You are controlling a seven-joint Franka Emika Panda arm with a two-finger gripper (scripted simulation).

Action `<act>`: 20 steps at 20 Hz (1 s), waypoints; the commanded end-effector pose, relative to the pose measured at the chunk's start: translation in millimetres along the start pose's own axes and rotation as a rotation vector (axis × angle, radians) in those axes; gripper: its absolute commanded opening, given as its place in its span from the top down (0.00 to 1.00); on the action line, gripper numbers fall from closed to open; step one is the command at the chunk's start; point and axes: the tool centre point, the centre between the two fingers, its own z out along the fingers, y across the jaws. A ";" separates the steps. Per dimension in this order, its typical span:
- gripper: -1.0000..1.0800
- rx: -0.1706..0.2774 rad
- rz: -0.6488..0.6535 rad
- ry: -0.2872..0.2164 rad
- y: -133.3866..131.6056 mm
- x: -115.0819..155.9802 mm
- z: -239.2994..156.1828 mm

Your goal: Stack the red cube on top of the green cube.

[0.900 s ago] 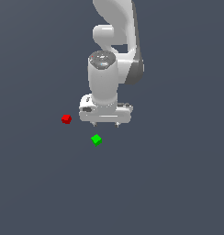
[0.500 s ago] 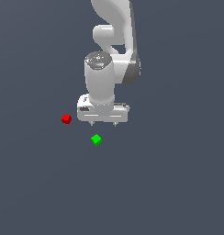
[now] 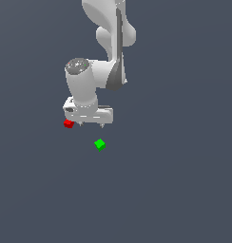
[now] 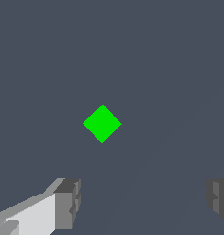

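Observation:
The red cube (image 3: 68, 124) lies on the grey floor at the exterior view's left, just beside the gripper's left edge and partly covered by it. The green cube (image 3: 100, 144) lies apart from it, nearer the camera and to the right. My gripper (image 3: 91, 125) hangs above the floor between the two cubes, jaws open and empty. In the wrist view the green cube (image 4: 102, 123) shows as a diamond beyond the gripper (image 4: 143, 202), whose two fingers (image 4: 68, 202) stand wide apart. The red cube is out of the wrist view.
The white arm (image 3: 108, 42) rises behind the gripper. Plain dark grey floor (image 3: 175, 180) lies all around, with nothing else on it.
The gripper has moved toward the exterior view's left, closer to the red cube. Both cubes have stayed in place. The jaws have stayed open.

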 end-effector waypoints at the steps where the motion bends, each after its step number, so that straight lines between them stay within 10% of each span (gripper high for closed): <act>1: 0.04 0.000 0.021 -0.002 31.2 -15.1 12.0; 11: 0.04 0.001 0.089 -0.010 138.3 -69.6 54.9; 20: 0.04 0.003 0.113 -0.013 176.7 -89.0 70.9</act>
